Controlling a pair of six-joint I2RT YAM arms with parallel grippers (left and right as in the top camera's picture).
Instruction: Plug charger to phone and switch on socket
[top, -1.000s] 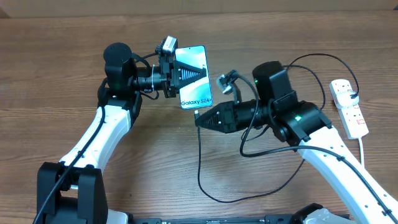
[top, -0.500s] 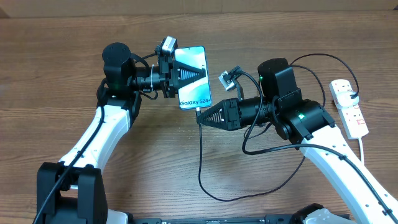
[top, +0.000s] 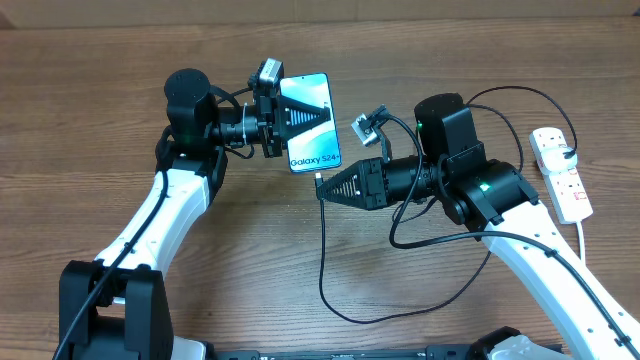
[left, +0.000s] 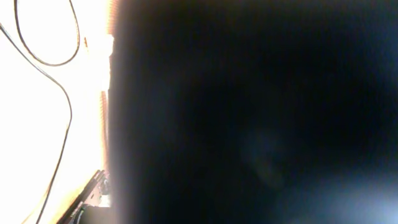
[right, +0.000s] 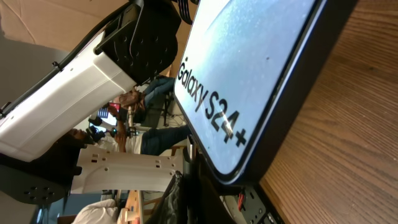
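Clerk: Moved in the last second: 1 item, the right arm's wrist and elbow, shifted slightly away from the phone (top: 318, 145). Its jaw tips kept their place. Left arm unchanged.

Checker: Entry 1, left gripper (top: 318, 116)?

Clerk: Jaws closed across the phone, 1 finger lying over the lit screen. The phone is held up off the table (top: 100, 120).

Checker: Entry 2, right gripper (top: 322, 189)?

Clerk: Jaws closed on the charger (top: 322, 250) near its connector. The cable hangs below the jaws in 1 long loop.

Checker: Connector position?

Clerk: Just ahead of the right jaws, at the phone's lower edge. The wrist view is dark there, so it possibly touches, and I cannot tell whether it is seated.

Checker: Entry 3, socket (top: 560, 172)?

Clerk: Well behind the right jaws, beyond that arm, flat on the table. 1 black plug is in it.
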